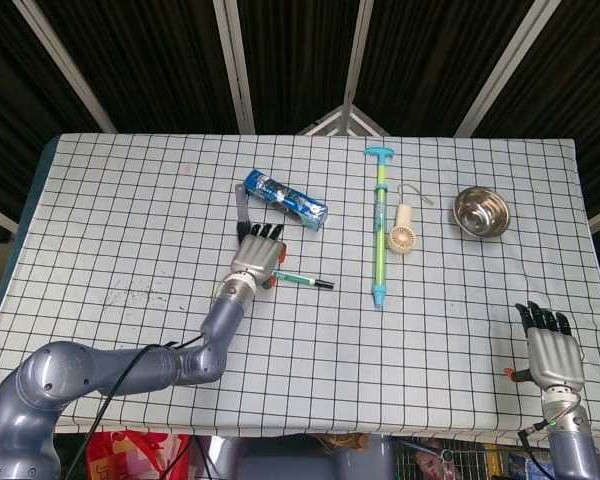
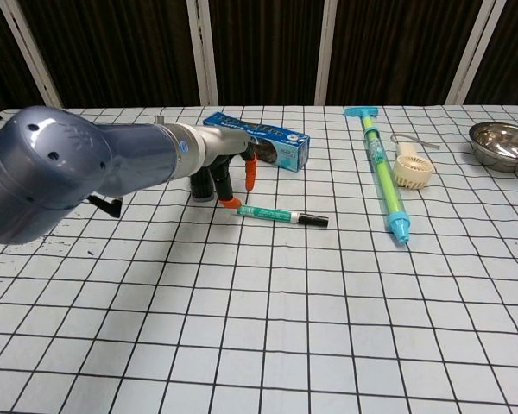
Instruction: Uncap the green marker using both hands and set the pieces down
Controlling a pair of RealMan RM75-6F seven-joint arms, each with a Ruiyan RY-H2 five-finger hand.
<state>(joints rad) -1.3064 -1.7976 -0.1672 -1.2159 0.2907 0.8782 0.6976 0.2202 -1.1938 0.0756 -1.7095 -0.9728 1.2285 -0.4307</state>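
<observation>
Mid-counter (image 1: 130, 200), green marker (image 2: 281, 214) lying flat, capped (white and green barrel, black end), left hand (image 1: 257, 255) at its green end, fingers (image 2: 233, 203) released, right hand (image 1: 553, 354) well apart, fingers spread.
</observation>
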